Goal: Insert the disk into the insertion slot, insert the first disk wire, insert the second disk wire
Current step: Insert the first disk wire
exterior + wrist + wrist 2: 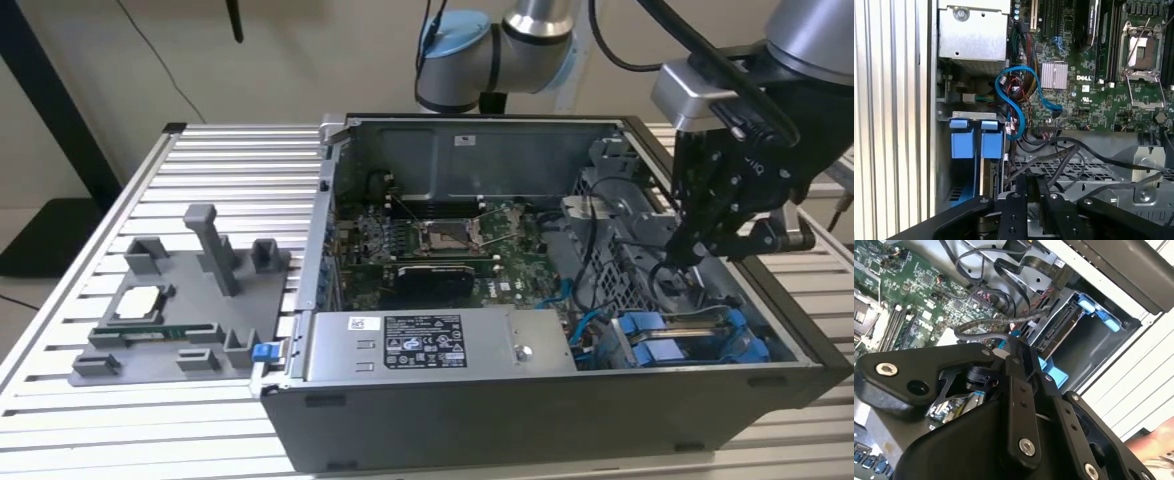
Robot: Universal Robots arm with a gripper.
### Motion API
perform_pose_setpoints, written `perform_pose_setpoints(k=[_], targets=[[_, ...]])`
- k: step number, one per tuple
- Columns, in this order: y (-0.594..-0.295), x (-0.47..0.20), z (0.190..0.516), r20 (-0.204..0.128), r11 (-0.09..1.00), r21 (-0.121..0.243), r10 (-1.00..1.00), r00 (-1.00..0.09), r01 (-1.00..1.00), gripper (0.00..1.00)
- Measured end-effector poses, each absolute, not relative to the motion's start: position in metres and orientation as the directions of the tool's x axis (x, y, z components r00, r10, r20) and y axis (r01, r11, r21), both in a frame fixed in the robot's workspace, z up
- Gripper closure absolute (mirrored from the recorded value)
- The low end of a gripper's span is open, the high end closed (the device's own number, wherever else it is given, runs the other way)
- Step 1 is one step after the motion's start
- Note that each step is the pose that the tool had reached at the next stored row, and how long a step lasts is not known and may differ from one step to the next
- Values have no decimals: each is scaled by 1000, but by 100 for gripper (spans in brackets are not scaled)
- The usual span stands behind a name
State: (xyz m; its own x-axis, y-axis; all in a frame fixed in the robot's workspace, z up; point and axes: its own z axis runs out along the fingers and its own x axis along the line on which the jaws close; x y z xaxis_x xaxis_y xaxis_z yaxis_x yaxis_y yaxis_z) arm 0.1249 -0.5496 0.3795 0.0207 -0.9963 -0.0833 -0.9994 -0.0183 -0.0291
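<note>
"Exterior view: where was the pincer [683, 258]?"
"Just above the computer case [534, 420], toward the exterior view's right. It was closed; whether it was gripping anything, I couldn't tell."
"What lay closest?"
"Black cables [989, 322], just beside its tip in the second wrist view."
"And the disk?"
"The disk [1056, 332] sat in the insertion slot [1094, 350], near the pincer. Farther off lay the motherboard [441, 240]; the case stood on the table [214, 170]."

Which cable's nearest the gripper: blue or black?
The black cables, draped across the perforated grey panel right by the gripper; the blue cable loops farther off.
</note>
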Motion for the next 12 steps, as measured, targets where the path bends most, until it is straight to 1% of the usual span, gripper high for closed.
perform_pose_setpoints(k=[12], targets=[[-550, 151, 371, -30, -19, -28, -999, 20, -999, 100]])
